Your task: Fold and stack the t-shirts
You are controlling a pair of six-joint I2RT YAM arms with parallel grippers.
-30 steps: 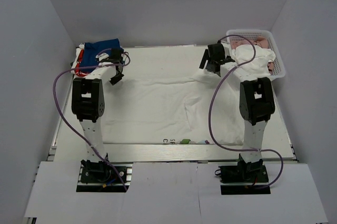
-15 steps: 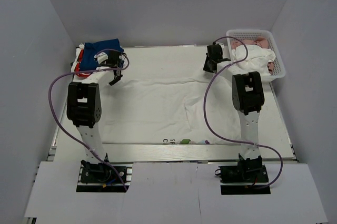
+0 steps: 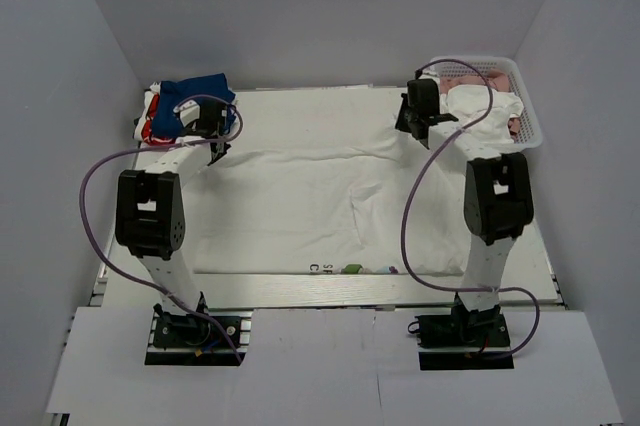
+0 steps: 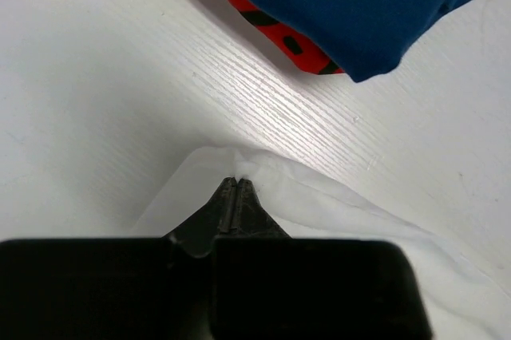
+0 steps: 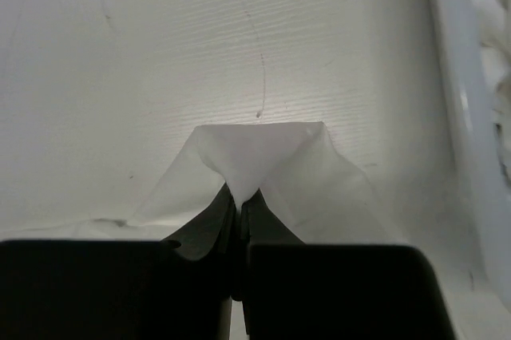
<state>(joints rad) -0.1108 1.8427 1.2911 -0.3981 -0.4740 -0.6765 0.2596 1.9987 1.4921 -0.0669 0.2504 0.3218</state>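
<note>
From above, the large white cloth t-shirt (image 3: 300,196) is seen spread flat on the table (image 3: 320,116), both far corners taken, presumably for folding. In the left wrist view, the left gripper (image 4: 237,185) is closed on one corner, near the folded royal-blue shirt (image 4: 359,5) and the folded red shirt (image 4: 275,30). In the right wrist view, the right gripper (image 5: 238,193) is pinched on the other corner.

We find bare counter (image 3: 320,111) open along the far edge; the blue t-shirt (image 3: 195,98) blocks the left corner, the basket (image 3: 476,60) the right.
</note>
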